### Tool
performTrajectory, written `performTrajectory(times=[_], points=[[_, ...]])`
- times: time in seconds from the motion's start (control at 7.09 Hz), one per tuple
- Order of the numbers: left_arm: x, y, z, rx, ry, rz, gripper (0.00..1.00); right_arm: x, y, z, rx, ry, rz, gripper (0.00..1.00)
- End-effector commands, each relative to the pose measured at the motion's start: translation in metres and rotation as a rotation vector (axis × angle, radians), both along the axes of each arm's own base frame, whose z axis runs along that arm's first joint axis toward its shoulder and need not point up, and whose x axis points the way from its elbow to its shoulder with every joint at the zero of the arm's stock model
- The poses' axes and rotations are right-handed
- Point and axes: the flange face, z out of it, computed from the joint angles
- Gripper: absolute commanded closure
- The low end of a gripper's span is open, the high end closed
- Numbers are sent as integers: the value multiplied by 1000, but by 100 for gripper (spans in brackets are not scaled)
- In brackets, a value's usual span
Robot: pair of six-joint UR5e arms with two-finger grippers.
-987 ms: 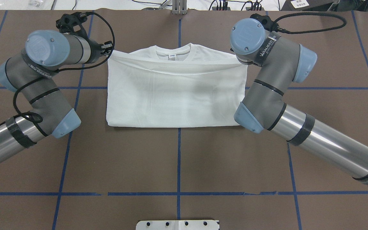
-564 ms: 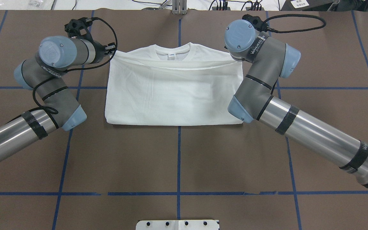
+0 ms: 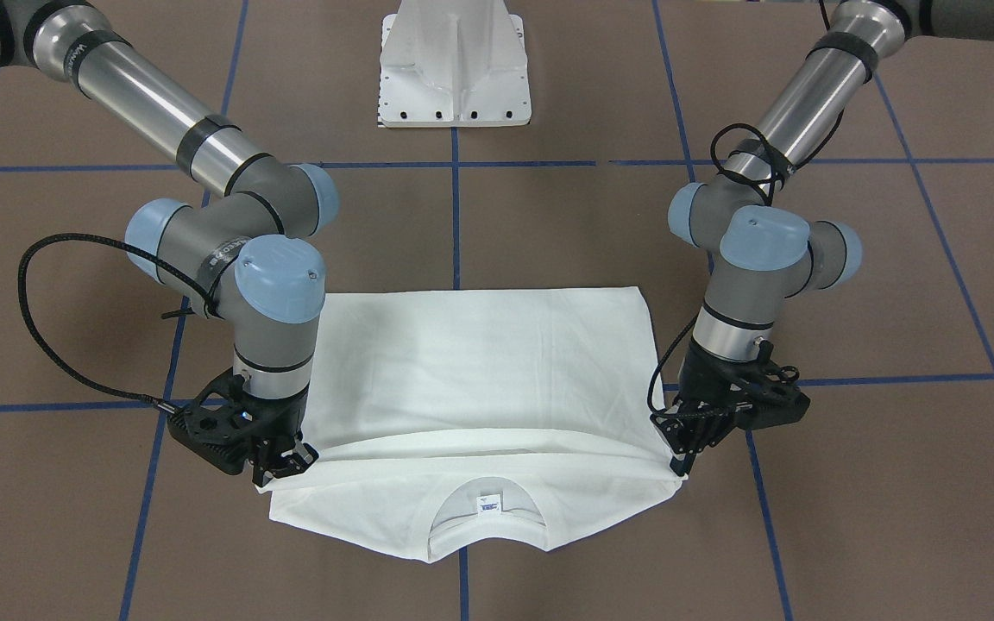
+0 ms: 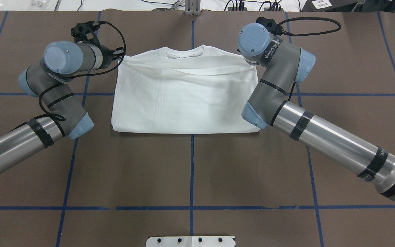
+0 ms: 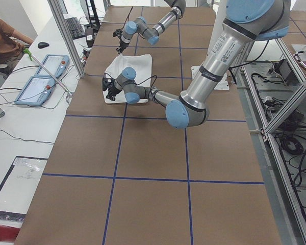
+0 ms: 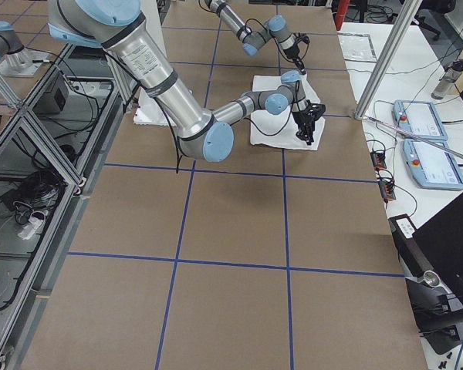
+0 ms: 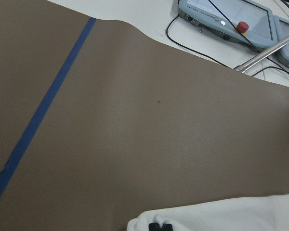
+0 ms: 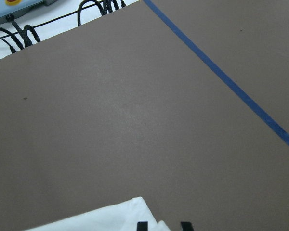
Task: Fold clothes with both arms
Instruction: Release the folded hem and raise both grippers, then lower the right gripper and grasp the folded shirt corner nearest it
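In the front-facing view the white T-shirt (image 3: 480,362) is lying flat on the table (image 3: 549,224), with its lower half doubled up toward the collar (image 3: 484,509). The left gripper (image 3: 680,461) is pinching one corner of that top layer, and the right gripper (image 3: 284,461) is sitting at the other corner. The pedestal base (image 3: 456,65) is standing well apart and blocking nothing.

From overhead, the doubled edge is sagging and creasing between the wrists. The cotton is looking light and limp, so it is probably best held at both corners and kept level.

In the side views, a person (image 5: 5,35) is sitting beyond the table's edge by two control pendants (image 5: 53,65), clear of the shirt.

In the left wrist view the black fingertips (image 7: 155,226) are pressing together on cloth. In the right wrist view the fingertips (image 8: 142,225) are showing a slight gap with the shirt's corner reaching into it. I cannot tell whether they are gripping.
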Motion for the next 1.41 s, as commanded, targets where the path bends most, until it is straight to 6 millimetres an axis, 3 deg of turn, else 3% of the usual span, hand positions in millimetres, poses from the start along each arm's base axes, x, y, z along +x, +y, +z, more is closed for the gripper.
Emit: performTrajectory(times=[0.0,0.14,0.28,0.56,0.7,0.85,1.27], points=[[-5,-4,1,6,8,-8,66,16,-11,-15,-2,-58,5,51],[-13,-9,0,5,12,-15,62,35,-10,-34,-27,-187,-44,46],[-17,-11,2,9,5,-17,59,54,16,-23,-34,-233,-59,43],[-21,-10,-1,33,20,-16,53,70,105,-8,-77,-332,-23,37],[-23,-9,0,35,23,-16,50,67,137,-11,-108,-379,4,33],[-23,-9,2,34,20,-15,50,52,174,4,-140,-382,33,31],[-23,-9,2,36,20,-17,49,27,202,24,-197,-382,76,27]])
